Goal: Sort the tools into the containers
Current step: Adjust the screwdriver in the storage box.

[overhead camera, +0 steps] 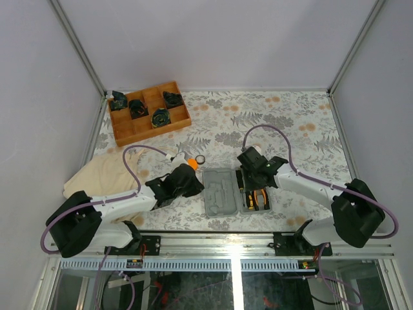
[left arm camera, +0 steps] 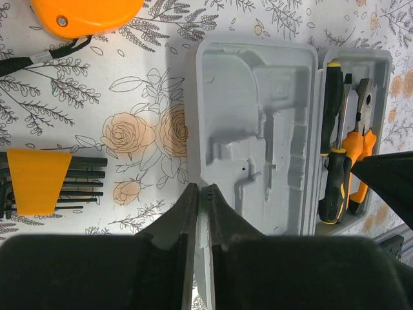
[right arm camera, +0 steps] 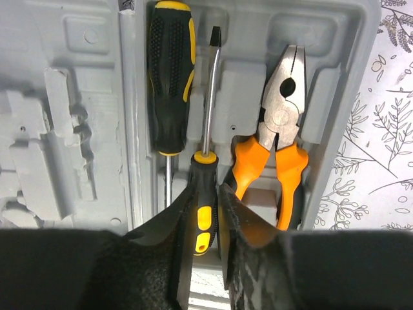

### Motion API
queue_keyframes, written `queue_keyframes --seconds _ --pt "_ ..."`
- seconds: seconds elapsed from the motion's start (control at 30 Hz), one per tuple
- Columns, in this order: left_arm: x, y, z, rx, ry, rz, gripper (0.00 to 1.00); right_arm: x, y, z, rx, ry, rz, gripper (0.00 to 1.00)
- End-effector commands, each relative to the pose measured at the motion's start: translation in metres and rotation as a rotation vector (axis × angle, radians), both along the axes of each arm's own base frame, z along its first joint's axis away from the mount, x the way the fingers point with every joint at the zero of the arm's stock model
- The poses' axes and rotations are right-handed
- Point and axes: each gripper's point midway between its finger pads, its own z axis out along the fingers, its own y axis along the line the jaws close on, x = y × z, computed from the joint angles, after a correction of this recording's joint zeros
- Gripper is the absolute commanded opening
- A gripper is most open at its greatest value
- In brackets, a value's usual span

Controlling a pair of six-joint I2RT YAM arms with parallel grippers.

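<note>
Counter (overhead camera: 290, 123): covered edge to edge with a pale sheet printed with grey foliage and tan roses, lying flat where it shows. Plain light walls (overhead camera: 213, 39) close the space on three sides, with metal posts (overhead camera: 77, 45) running up the two far corners. A metal rail (overhead camera: 226, 242) runs along the near edge and carries both arm bases.

Far left corner: a wooden tray (overhead camera: 155, 132), set at a slant, with black parts (overhead camera: 161, 117) in several of its compartments. A beige cloth (overhead camera: 103, 174) lies crumpled at the left side, partly under the left arm.

Centre, close to the near edge: the grey case (overhead camera: 219, 194) lies open, its two halves side by side. The left half holds nothing. The right half holds a screwdriver (right arm camera: 208, 129), a second screwdriver (right arm camera: 169, 77) to its left, and orange-handled pliers (right arm camera: 281, 129) to its right, each in its moulded recess.

Outside the case, on the sheet to its left: an orange tape measure (left arm camera: 84, 13), a set of hex keys (left arm camera: 39, 181) in an orange holder, and a small black ring (overhead camera: 201, 159) just beyond the case's far edge.

Left gripper (left arm camera: 201, 213): fingers pressed together at the left rim of the empty half; whether the rim is nipped between them cannot be told.

Right gripper (right arm camera: 208, 200): over the right half, fingers slightly open and still closing over the first screwdriver's black-and-yellow handle, which lies in its recess.
</note>
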Motion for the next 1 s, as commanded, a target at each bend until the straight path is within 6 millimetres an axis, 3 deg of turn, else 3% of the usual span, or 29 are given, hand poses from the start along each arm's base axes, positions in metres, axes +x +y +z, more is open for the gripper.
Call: queue_keyframes --seconds 0.0,0.43,0.7,0.97 --pt "0.004 -0.001 0.008 -0.011 -0.030 0.010 0.00 0.012 0.001 0.002 -0.037 -0.021 -0.012 0.22" --pt "0.003 0.000 0.008 -0.006 -0.032 0.010 0.00 0.007 0.005 -0.026 -0.054 0.046 -0.001 0.17" --pt "0.004 -0.002 0.008 -0.006 -0.030 0.005 0.00 -0.009 0.001 -0.043 -0.073 0.132 0.008 0.16" --pt "0.005 -0.003 0.008 -0.007 -0.031 0.002 0.00 -0.035 -0.005 -0.066 -0.100 0.271 -0.001 0.00"
